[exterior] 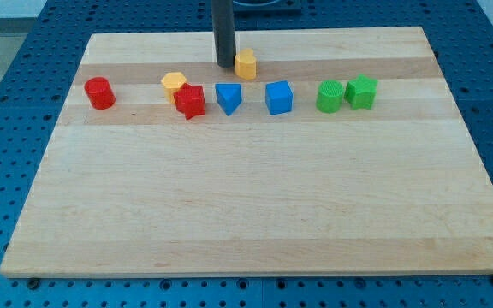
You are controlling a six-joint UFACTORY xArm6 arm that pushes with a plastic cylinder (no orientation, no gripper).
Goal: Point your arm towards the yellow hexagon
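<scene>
The yellow hexagon sits near the view's top, a little left of centre, on the wooden board. My tip is at the end of the dark rod and stands right beside a yellow heart-shaped block's left side, close to touching it. The hexagon lies further left, pressed against a red star-shaped block.
In a row across the board lie a red cylinder, a blue triangular block, a blue cube, a green cylinder and a green star-shaped block. A blue perforated table surrounds the board.
</scene>
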